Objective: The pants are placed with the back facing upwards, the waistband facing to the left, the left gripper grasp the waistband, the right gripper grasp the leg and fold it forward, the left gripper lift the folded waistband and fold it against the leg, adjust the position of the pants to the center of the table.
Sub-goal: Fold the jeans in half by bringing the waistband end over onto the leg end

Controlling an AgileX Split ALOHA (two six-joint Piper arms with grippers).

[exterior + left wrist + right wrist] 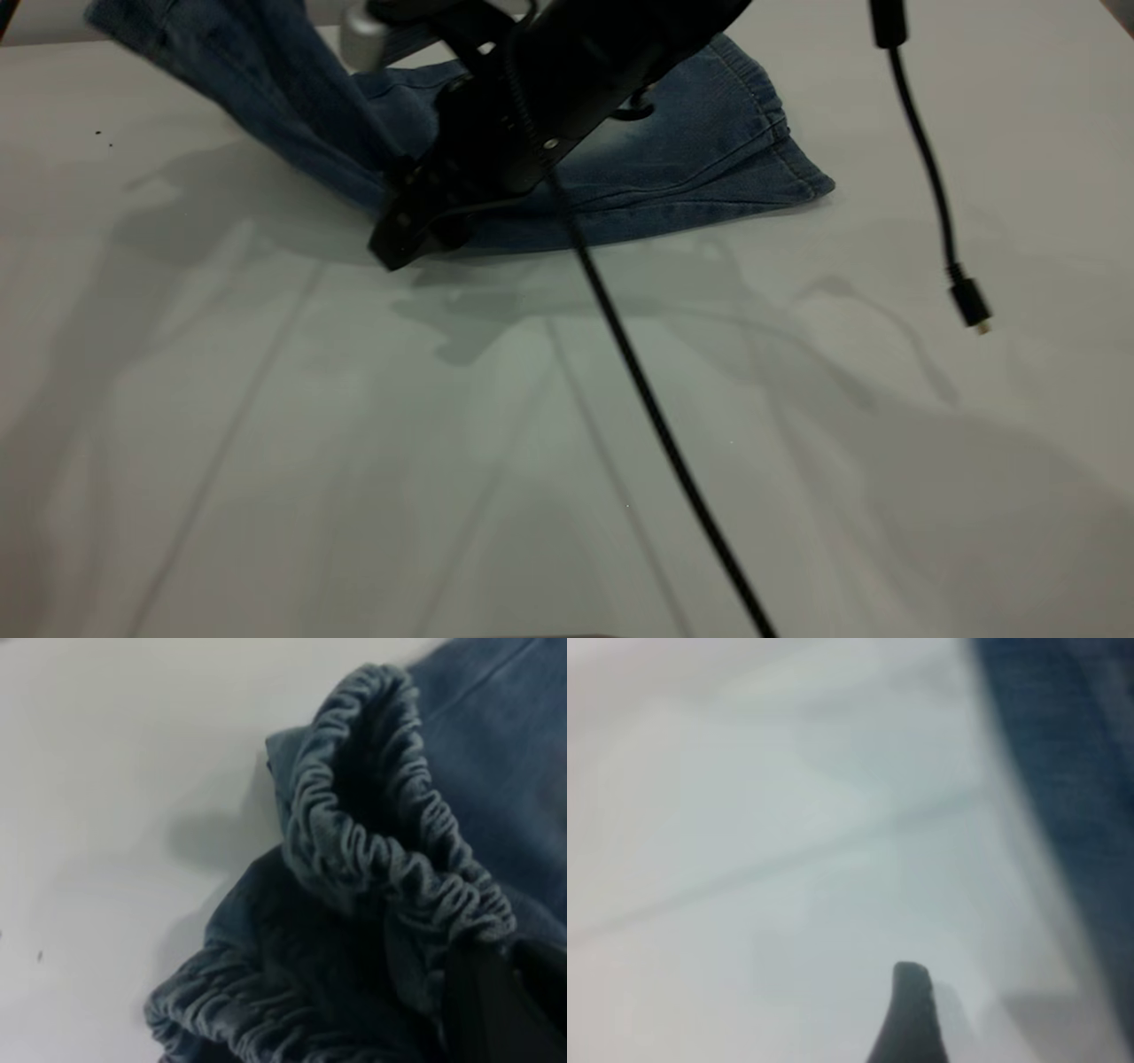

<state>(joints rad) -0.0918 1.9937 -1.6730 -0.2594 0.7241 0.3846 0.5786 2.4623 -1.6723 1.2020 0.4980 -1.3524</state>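
"Denim is bunching against the left gripper (498, 1010), yes? What is it doing?"

"It seems to be pinching the fabric just under the waistband (390, 842). The ruched band is curling open beside it, and its shadow is falling on the table (97, 771), so I judge it is hanging lifted."

"And the right gripper (400, 237)?"

"It is moving low at the near edge of the pants (673, 151), where the raised cloth is meeting the flat cloth. It is spread open."

"Which step is going on?"

"I think the waistband is being lifted for folding against the leg (726, 168). From the right gripper, one part of the denim is climbing up and away on the left arm's side. The other part is lying flat toward the right arm's side and ending at the hem (802, 173)."

"So the long axis?"

"It is running from side to side across the table, with the hem pointing away from the right gripper. The next move is asking the left gripper to carry the band over toward that hem, then lower and release. The pants are lying beyond the right gripper, toward the far edge of the table, so centering is remaining."
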